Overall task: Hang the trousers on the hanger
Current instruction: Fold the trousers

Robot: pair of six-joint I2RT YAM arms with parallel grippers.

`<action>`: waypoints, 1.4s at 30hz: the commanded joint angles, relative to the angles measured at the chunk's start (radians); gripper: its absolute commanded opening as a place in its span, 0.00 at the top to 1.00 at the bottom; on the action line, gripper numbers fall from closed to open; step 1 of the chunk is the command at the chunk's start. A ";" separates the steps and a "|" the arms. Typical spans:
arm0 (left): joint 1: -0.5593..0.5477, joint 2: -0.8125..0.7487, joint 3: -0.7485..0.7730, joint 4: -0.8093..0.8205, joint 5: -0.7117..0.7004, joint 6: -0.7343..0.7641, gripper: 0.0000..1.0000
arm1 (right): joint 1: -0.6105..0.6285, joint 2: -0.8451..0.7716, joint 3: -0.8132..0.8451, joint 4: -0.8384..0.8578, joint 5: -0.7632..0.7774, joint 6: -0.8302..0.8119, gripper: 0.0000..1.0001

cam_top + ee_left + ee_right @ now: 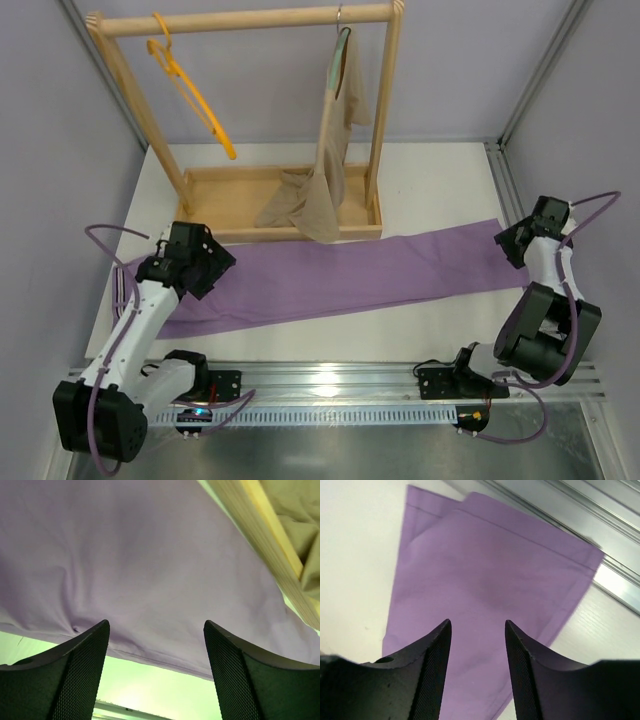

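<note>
The white surface (440,185) carries a wooden rack (385,120) at its far side, and the trousers (340,275) lie flat on it, stretched out lengthwise from the left arm to the right arm, just in front of the rack's base (225,205). A beige garment (335,150) hangs from the right part of the rod (250,20), its lower end pooled in the base. The hanger (190,95) hangs bare by its hook at the left end of the rod, tilted, well apart from the trousers. The left gripper (155,630) hovers over the left end of the fabric, fingers spread wide with nothing between them. The right gripper (477,625) hovers above the right end, over the cuff, fingers apart and also holding nothing. As a judgement, the task is at an early stage: the trousers are laid out straight, which looks like preparation, but neither end is gripped. The fabric has not been lifted or folded over the bar, and the hanger has not been taken off the rack. All of the actual hanging is left to do.
</note>
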 commanded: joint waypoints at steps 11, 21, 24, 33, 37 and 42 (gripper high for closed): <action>0.008 -0.065 -0.025 0.024 0.096 0.055 0.23 | 0.048 0.259 0.249 -0.018 0.182 -0.148 0.41; 0.007 -0.027 -0.013 0.014 0.116 0.115 0.23 | -0.072 0.331 0.278 0.113 -0.127 -0.231 0.10; 0.008 -0.019 -0.016 0.015 0.111 0.126 0.23 | -0.073 0.355 0.285 0.156 -0.182 -0.309 0.09; 0.008 0.068 0.038 0.029 0.154 0.141 0.23 | -0.086 0.496 0.347 0.191 -0.334 -0.382 0.09; 0.007 0.100 0.060 0.044 0.177 0.129 0.24 | -0.084 0.496 0.356 0.176 -0.373 -0.394 0.09; 0.007 0.099 0.049 0.075 0.186 0.109 0.24 | -0.034 0.389 0.302 0.167 -0.282 -0.409 0.11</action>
